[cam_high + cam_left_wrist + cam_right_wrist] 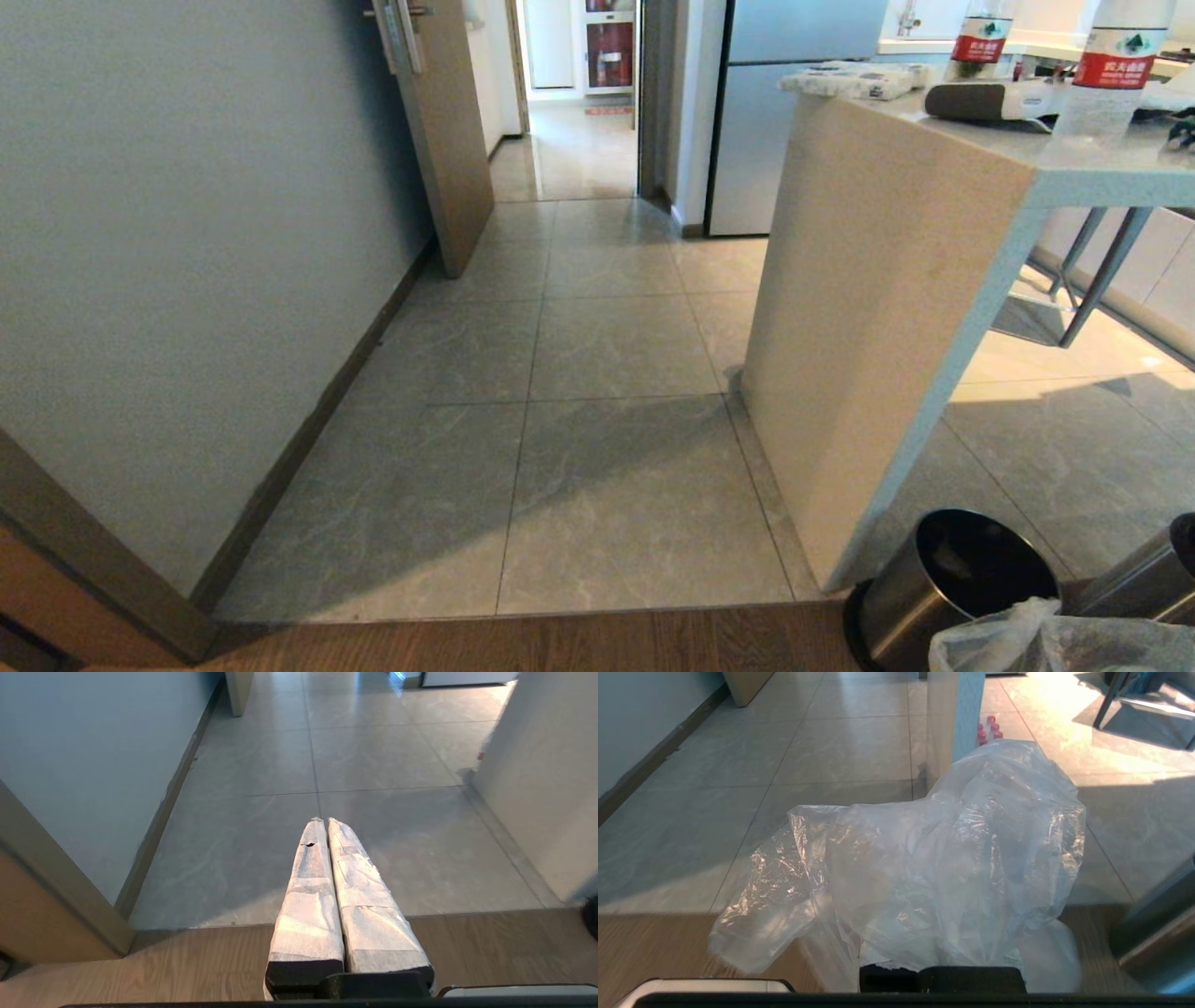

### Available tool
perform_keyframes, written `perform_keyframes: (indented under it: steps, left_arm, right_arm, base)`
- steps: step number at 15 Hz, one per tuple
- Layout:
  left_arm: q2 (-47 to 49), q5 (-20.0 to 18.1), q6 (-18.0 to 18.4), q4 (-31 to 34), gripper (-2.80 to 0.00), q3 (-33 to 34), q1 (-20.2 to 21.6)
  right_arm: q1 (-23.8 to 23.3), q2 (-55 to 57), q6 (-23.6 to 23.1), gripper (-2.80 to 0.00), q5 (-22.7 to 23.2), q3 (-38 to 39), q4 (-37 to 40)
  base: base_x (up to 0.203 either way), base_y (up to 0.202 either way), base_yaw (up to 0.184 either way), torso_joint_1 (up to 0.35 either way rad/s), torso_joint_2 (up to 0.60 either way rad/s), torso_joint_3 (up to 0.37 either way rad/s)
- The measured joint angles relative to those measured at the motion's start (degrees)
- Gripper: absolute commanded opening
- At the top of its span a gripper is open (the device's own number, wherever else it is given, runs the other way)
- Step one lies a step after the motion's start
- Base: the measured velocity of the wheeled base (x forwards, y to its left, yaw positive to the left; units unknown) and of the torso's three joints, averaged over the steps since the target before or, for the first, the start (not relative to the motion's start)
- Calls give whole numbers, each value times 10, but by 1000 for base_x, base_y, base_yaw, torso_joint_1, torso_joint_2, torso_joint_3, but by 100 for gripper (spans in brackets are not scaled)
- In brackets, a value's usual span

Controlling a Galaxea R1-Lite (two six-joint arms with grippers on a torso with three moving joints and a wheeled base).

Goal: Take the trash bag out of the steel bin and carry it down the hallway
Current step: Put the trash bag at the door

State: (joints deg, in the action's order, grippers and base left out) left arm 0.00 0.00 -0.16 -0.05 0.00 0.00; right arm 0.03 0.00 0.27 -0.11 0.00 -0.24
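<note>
Bag out, hallway (pixel 579 345) ahead.
My right tool (pixel 943 970) is clamped on the trash bag (pixel 934 858); left tool (pixel 324 821) pressed together; steel bin (pixel 943 579) beside.

Daylight enters from the right, laying bright patches on the floor tiles (pixel 616 345) beyond the counter (pixel 878 317), which casts a broad soft shadow leftward. Glare washes the far doorway. Wide-angle distortion bends edges; focus is sharp overall.

right pincer (pixel 941 956) fingers hidden under trash bag (pixel 934 858)
</note>
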Motion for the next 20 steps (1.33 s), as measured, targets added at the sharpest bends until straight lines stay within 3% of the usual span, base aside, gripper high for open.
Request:
perform_keyframes:
  steps: [11,20]
  left_arm:
    - [0,0,1,0,-280,0,0]
    - [0,-1,3,3,-280,-1,0]
  right_arm:
    - [0,0,0,-280,0,0,0]
    - [0,0,0,-280,0,0,0]
  base:
    - [183,0,1,3,3,1]
    - [6,0,0,0,1,0]
